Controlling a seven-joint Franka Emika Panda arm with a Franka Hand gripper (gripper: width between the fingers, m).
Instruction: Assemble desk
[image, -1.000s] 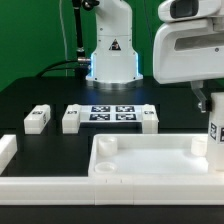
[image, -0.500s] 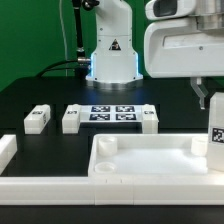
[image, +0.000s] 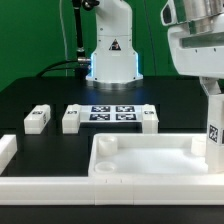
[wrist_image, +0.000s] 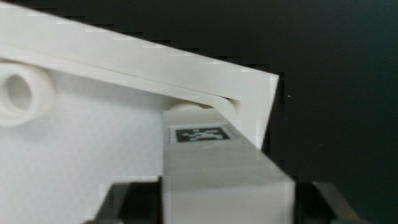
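Observation:
The white desk tabletop lies rim-up at the front of the table. My gripper is shut on a white tagged leg and holds it upright over the tabletop's corner at the exterior view's right. In the wrist view the leg runs between my fingers, with its end at the corner socket. I cannot tell how deep it sits. Another socket shows further along the tabletop. Three loose legs lie on the black table.
The marker board lies between the loose legs, in front of the robot base. White border bars stand at the exterior view's left and along the front.
The gripper's body has shifted toward the exterior view's right. The held leg stays at the tabletop's right corner.

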